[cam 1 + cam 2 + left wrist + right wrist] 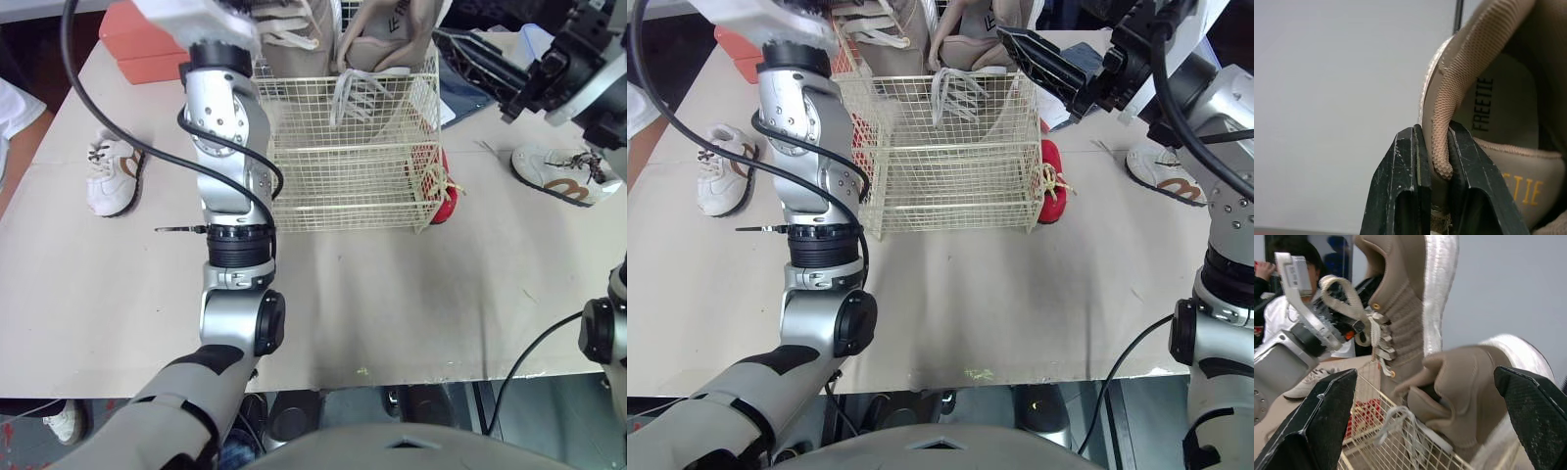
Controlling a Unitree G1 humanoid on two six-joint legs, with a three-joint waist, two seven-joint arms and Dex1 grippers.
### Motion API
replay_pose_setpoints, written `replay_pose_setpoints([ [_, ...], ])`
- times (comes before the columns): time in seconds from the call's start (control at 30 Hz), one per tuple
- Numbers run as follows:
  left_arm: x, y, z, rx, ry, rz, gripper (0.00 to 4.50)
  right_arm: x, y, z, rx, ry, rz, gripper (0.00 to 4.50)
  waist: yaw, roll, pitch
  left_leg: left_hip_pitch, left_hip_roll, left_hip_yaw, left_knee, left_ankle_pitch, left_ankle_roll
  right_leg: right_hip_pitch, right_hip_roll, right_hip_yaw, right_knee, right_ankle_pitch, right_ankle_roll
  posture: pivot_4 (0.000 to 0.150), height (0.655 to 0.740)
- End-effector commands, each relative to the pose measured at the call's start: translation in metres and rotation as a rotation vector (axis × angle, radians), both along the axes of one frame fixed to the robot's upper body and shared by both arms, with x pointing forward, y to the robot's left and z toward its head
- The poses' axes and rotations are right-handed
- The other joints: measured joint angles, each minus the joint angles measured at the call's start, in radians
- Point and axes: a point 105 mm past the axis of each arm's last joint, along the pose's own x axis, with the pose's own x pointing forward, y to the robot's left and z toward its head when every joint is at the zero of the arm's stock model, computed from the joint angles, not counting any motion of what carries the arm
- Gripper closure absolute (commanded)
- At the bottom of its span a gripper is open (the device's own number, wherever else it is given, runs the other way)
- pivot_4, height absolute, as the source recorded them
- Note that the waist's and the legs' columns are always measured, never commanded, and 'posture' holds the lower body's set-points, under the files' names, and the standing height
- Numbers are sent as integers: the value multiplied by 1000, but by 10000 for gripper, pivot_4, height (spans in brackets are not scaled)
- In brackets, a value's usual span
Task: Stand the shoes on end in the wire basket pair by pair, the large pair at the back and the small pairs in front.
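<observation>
Left gripper first: its two black fingers are pinched tight on the padded heel collar of a tan shoe; FREETIE reads plainly on the insole; the rest of that shoe runs out of the wrist view.

Over to the right gripper: fingers spread wide, gripping nothing; a second tan shoe appears between them in the wrist view, though we cannot judge how near it is, and we see no contact.

From the head we have both tan shoes standing on end at the back of the wire basket, pale laces spilling down over the mesh; their upper ends are cut off by the frame edge, and so is the left grip itself, so we cannot say for certain which of the two is the pinched one.

Moving outward: a red shoe sits just beside the basket's right outer wall, half masked by the wire; whether it touches is hard to tell. On the table a small white shoe with brown trim lies well to the left of the basket; another white shoe lies well to the right, its far end covered by the right arm. A red box sits at the far left corner, partly cut off. Behind it all, a person in a white top, largely hidden by the robot's left arm.
</observation>
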Motion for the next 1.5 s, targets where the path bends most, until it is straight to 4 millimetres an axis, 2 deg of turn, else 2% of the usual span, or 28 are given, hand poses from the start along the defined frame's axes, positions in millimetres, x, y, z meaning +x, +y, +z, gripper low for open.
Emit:
replay_pose_setpoints([
  [0.03, -10, 1, -3, 28, -10, 66, 43129, -9, -6, 12, 7, -74, -22, 691, 0, 0, 0, 0, 0, 0, 0, 0, 0, 0, 0, 0, 0, 0, 0, 1500, 7400],
  [0.13, -13, -2, -14, 49, 23, 73, 43129, -8, -7, 12, 9, -70, -26, 691, 0, 0, 0, 1, 0, 0, 0, 0, 0, 0, 0, 0, 0, 0, 0, 1500, 7400],
  [0.33, -3, 3, -39, 26, 163, 97, 43129, -7, -6, 10, 8, -64, -19, 691, 3, 0, 0, 0, 0, 0, 0, 0, 0, 0, 0, 0, 0, 0, 0, 1500, 7400],
  [0.53, 11, -10, -66, 89, 308, 34, 43129, -7, -4, 9, 5, -63, -15, 691, 8, 0, -1, 1, 0, 0, 0, 0, 0, 1, 0, 0, 0, 0, 0, 1500, 7400],
  [0.57, 12, -10, -71, 88, 332, 28, 35261, -7, -4, 8, 2, -62, -15, 0, 9, 0, -1, 1, 0, 0, 0, 0, 0, 1, 0, 0, 0, 0, 0, 1500, 7400],
  [0.63, 13, -8, -80, 91, 372, 27, 31418, -7, -5, 7, -5, -58, -18, 0, 13, 0, -1, 1, 0, 0, 0, 0, 0, 1, 0, -1, 0, 0, 0, 1500, 7400],
  [0.67, 14, -7, -82, 92, 381, 26, 25924, -7, -5, 7, -7, -58, -19, 0, 17, 0, -1, 1, 0, 0, 1, 0, 0, 2, 0, 0, 0, 0, 0, 1500, 7400],
  [0.77, 12, -5, -86, 90, 399, 5, 12793, -8, -6, 5, -19, -54, -17, 0, 24, 1, -1, 2, 0, -1, 1, 0, 0, 2, 0, -1, 1, 0, 0, 1500, 7400],
  [0.8, 12, -4, -86, 91, 401, 3, 9899, -9, -6, 4, -21, -53, -15, 0, 25, 1, -1, 2, 0, -1, 1, 0, 0, 2, 0, -1, 1, 0, 0, 1500, 7400],
  [0.87, 8, -4, -83, 108, 379, -4, 433, -9, -6, 4, -20, -51, -14, 0, 27, 1, -1, 2, 0, -1, 1, 0, 0, 2, 0, -1, 1, 0, 0, 1500, 7400],
  [0.97, -3, -8, -72, 113, 306, -97, 433, -9, -8, 2, -20, -42, -23, 0, 27, 1, -1, 1, 0, -1, 1, 0, 0, 2, 0, -1, 0, 0, 0, 1500, 7400],
  [1.03, -15, -7, -59, 194, 236, -117, 433, -6, -18, -4, -29, -21, -53, 0, 27, 1, -1, 1, 0, -1, 1, 0, 0, 2, 0, -1, 0, 0, 0, 1500, 7400],
  [1.1, -28, -8, -42, 314, 150, -145, 433, -1, -33, -15, -56, 19, -101, 0, 27, 0, -1, 1, 0, -1, 1, 0, 0, 2, 0, -2, -1, 0, 0, 1500, 7400],
  [1.27, -47, -14, -14, 475, 55, -344, 433, 11, -70, -34, -80, 76, -229, 0, 26, 1, -1, 1, 0, -1, 0, 0, 0, 2, 0, -1, -1, 0, 0, 1500, 7400],
  [1.33, -53, -15, -7, 512, 70, -452, 433, 18, -91, -51, -105, 131, -302, 0, 25, 1, -1, 1, 0, -1, 0, 0, 0, 2, 1, -1, -1, 0, 0, 1500, 7400],
  [1.37, -58, -17, -8, 553, 93, -515, 433, 19, -99, -67, -140, 177, -327, 0, 25, 1, -1, 1, 0, -1, 0, 0, 0, 3, 1, -2, -1, 0, 0, 1500, 7400],
  [1.5, -74, -22, -18, 724, 207, -697, 433, 18, -110, -115, -212, 294, -358, 0, 19, 1, -1, 2, 0, -1, 0, 0, 0, 3, 3, -2, -2, 0, 0, 1500, 7400],
])
